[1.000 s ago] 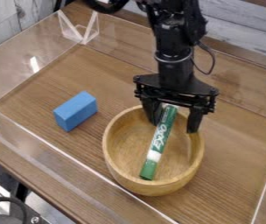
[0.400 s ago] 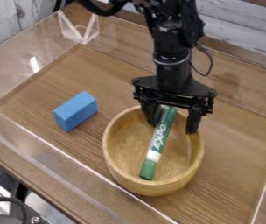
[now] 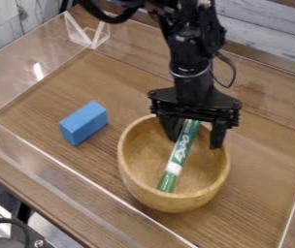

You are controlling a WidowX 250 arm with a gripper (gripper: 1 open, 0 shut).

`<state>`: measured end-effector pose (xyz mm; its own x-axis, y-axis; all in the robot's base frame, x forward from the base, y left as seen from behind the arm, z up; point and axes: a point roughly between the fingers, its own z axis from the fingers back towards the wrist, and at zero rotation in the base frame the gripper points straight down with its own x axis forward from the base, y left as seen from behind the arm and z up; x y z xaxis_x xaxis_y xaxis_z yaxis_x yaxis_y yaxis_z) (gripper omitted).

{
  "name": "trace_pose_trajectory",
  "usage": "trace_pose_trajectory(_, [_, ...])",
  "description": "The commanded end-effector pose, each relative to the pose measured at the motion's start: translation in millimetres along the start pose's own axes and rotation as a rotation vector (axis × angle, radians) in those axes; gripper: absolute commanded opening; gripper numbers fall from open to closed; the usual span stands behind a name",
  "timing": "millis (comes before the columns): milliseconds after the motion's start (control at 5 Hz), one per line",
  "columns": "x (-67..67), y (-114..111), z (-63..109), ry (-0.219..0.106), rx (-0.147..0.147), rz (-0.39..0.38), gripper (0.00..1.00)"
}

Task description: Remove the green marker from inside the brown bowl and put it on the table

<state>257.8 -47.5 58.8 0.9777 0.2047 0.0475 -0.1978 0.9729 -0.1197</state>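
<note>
We have the pincer [image 3: 193,123] spread over the green marker [image 3: 178,155]; it's light, stiff, slick, so grab mid-barrel.

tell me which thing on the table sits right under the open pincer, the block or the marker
The green marker, leaning inside the brown bowl with the open pincer straddling its upper end. The blue block lies off to the side on the table.

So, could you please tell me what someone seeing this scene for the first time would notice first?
The eye goes first to the black tool, pointing straight down with its jaws open over the far side of the brown bowl at centre. Inside the bowl lies the green marker, slanted, its upper end between the open jaws. To the left, a blue block sits alone on the table.
</note>
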Motion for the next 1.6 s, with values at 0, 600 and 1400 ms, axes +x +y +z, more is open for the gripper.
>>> trace_pose_trajectory(0, [0.7, -3, 5.6, -0.028, -0.004, -0.008, 1.0])
trace_pose_trajectory(600, [-7.6, -4, 1.0, -0.023, 0.008, 0.011, 1.0])
trace_pose_trajectory(1400, [-18.2, -7, 4.4, -0.019, 0.006, 0.049, 1.0])
